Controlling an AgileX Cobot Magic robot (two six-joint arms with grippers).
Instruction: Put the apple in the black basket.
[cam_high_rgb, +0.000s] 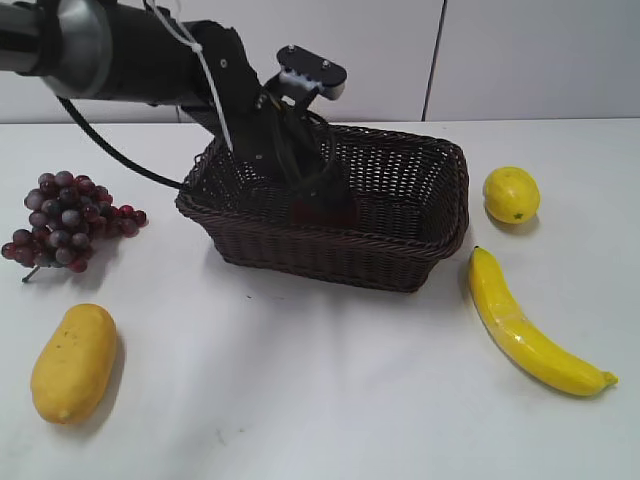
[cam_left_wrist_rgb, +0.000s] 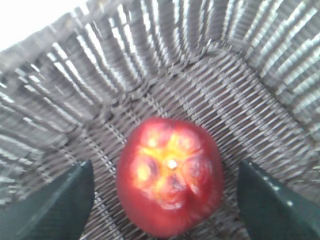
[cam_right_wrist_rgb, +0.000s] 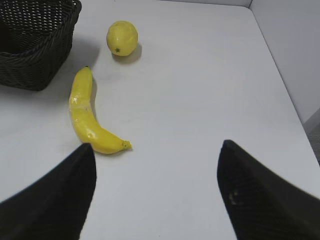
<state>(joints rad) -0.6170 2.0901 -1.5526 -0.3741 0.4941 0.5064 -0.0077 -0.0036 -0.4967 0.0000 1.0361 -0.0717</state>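
Note:
The apple (cam_left_wrist_rgb: 170, 175), dark red with an orange-yellow patch facing the camera, lies on the woven floor of the black basket (cam_left_wrist_rgb: 240, 90). My left gripper (cam_left_wrist_rgb: 165, 167) is open, one finger on each side of the apple, with a gap on both sides. In the exterior view the left gripper (cam_high_rgb: 325, 188) reaches down inside the basket (cam_high_rgb: 420, 250), and the apple (cam_high_rgb: 320, 212) shows as a dark red patch above the front rim, partly hidden by the gripper. My right gripper (cam_right_wrist_rgb: 156, 145) is open and empty above bare table. It does not show in the exterior view.
A grape bunch (cam_high_rgb: 65, 218) and a yellow-orange fruit (cam_high_rgb: 73, 362) lie left of the basket. A lemon (cam_high_rgb: 511, 194) and a banana (cam_high_rgb: 525, 325) lie to its right. The banana (cam_right_wrist_rgb: 85, 117), lemon (cam_right_wrist_rgb: 122, 38) and a basket corner (cam_right_wrist_rgb: 35, 50) also show in the right wrist view.

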